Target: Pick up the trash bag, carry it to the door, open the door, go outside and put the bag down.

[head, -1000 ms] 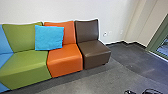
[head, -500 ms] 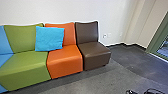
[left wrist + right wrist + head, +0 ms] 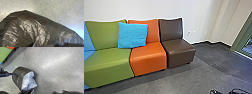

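Observation:
The black trash bag [image 3: 41,32] shows large, creased and shiny, above grey floor in the left wrist view. In the right wrist view the same bag [image 3: 18,76] has a pale, bluish sheen on one side, and my left gripper [image 3: 14,74] meets its dark side, shut on the plastic. Black parts that look like my right gripper [image 3: 236,91] show at the lower right edge of the head view; what they are doing cannot be made out.
A row of joined seats stands against the white wall: blue, green [image 3: 107,62], orange [image 3: 148,57] and brown [image 3: 179,51]. A light blue cushion [image 3: 132,35] leans on the backrests. At the right edge is a green-framed glass panel [image 3: 247,47].
The head camera's picture has shifted slightly, so the seats stand a little higher in it. No thing has visibly moved.

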You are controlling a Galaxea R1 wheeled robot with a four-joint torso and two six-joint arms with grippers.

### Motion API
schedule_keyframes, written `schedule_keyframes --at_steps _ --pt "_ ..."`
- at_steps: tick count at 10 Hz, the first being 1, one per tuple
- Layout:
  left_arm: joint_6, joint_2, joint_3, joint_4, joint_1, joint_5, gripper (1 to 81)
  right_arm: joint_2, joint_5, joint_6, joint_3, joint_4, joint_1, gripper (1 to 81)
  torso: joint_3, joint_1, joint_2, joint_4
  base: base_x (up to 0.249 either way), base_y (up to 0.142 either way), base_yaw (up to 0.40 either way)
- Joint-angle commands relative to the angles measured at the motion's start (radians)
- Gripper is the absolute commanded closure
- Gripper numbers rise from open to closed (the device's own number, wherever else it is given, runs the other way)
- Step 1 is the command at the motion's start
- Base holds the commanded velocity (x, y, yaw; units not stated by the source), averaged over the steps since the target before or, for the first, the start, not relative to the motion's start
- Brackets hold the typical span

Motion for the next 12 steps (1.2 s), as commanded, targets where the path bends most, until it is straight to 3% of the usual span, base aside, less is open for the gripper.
schedule_keyframes --at_steps 1,2,5,7,8,12 --pt "-0.002 -0.001 -0.004 -0.012 -0.125 0.075 1.0 -0.038 -0.052 0.002 0.023 0.028 0.122 1.0 -0.058 0.062 -0.096 0.0 0.0 0.0 0.0" --pt "-0.002 0.003 -0.01 -0.012 -0.125 0.077 1.0 -0.038 -0.052 0.002 0.023 0.028 0.121 1.0 -0.017 0.083 -0.13 0.0 0.0 0.0 0.0" --pt "-0.002 0.016 -0.022 -0.006 -0.12 0.078 1.0 -0.037 -0.052 0.002 0.019 0.028 0.121 1.0 -0.043 0.142 -0.223 0.0 0.0 0.0 0.0" --pt "-0.002 0.025 -0.022 -0.009 -0.097 0.086 1.0 -0.038 -0.052 0.002 0.017 0.03 0.122 1.0 -0.044 0.185 -0.238 0.0 0.0 0.0 0.0" --pt "0.0 0.034 -0.022 -0.005 -0.074 0.091 1.0 -0.038 -0.052 0.011 0.017 0.028 0.122 1.0 -0.044 0.139 -0.207 0.0 0.0 0.0 0.0" --pt "0.0 0.04 -0.025 -0.005 -0.007 0.084 1.0 -0.037 -0.052 0.019 0.023 0.028 0.134 1.0 -0.045 0.161 -0.225 0.0 0.0 0.0 0.0"
